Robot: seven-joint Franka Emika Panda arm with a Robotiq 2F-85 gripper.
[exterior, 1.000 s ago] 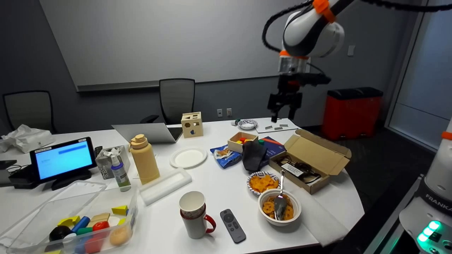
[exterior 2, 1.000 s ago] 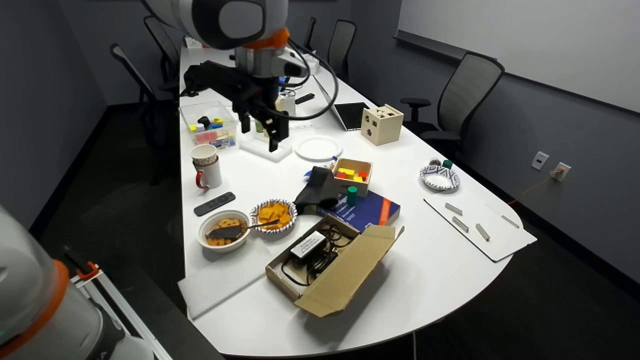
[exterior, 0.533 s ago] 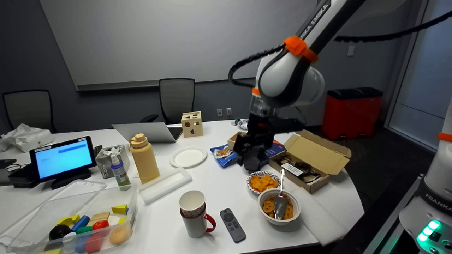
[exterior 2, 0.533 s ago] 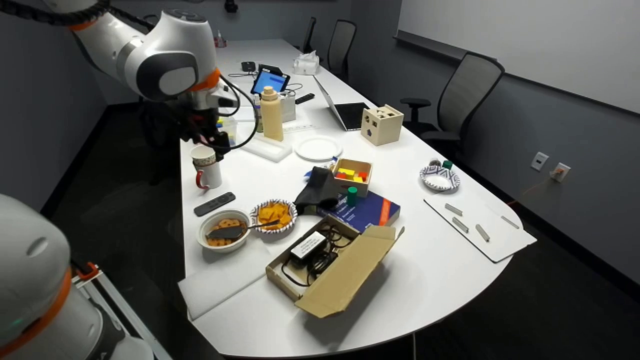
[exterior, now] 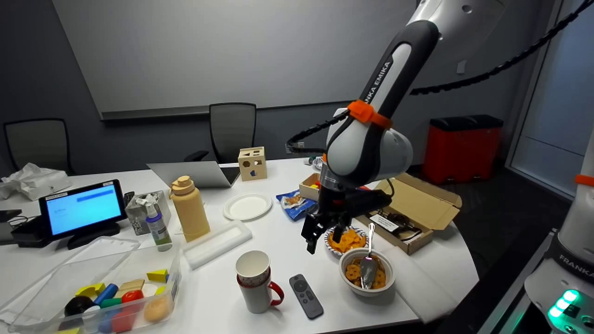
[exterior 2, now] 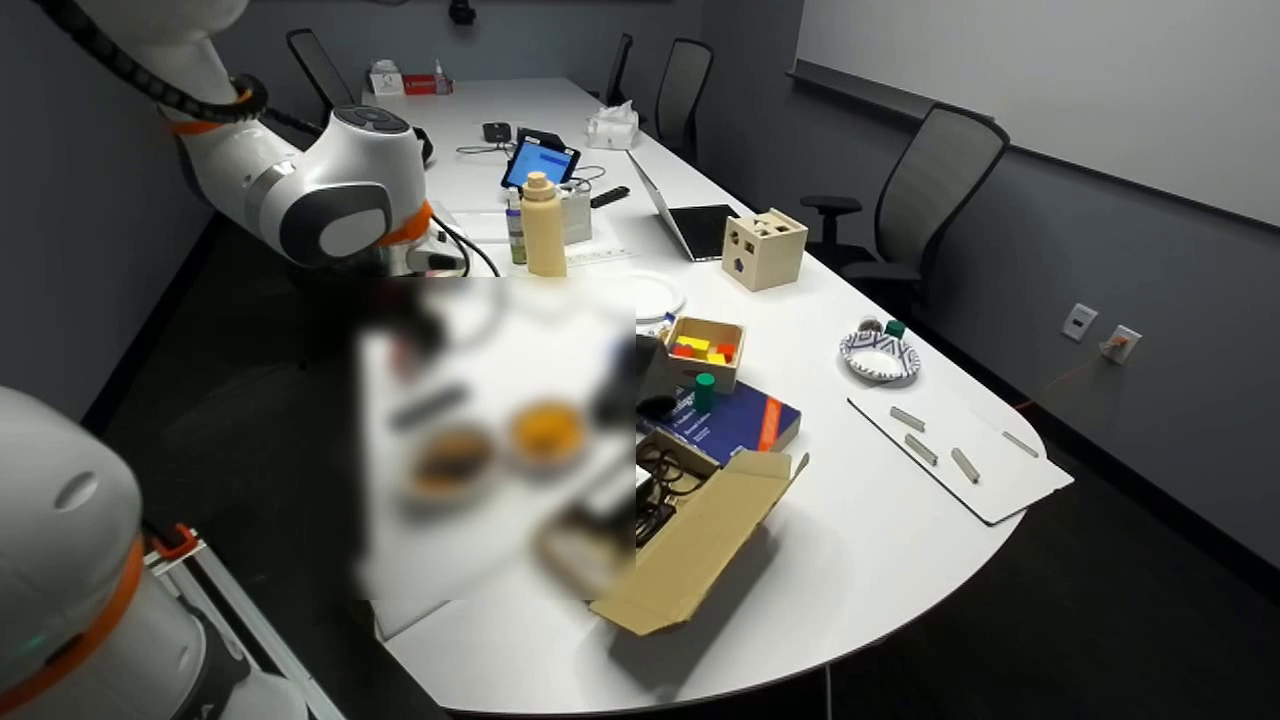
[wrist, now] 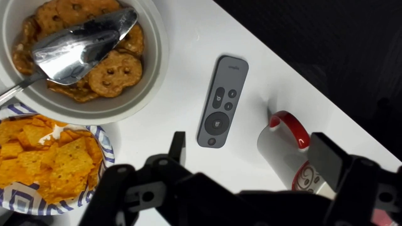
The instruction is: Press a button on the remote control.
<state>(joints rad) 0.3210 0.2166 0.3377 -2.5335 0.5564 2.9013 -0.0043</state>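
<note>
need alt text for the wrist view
A slim, dark grey rectangular remote control lies on a white table, open black jaws at the bottom. Left of the remote are a round white bowl of pretzel crisps with a metal serving utensil, and a blue-patterned white bowl of orange chips; right of it, a white mug with a red handle.

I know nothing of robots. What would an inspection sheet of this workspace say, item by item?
Surface: white table, partly blurred in an exterior view.
Job's things: gray remote control, lying flat, buttons up.
Clutter: white bowl of crackers with metal utensil, patterned bowl of chips, red-handled mug.
Gripper: open, above the table, holding nothing.
Cables: black cables in the open cardboard box; ribbed cable alongside the arm.
Surroundings: whiteboard, chairs, red bin.
</note>
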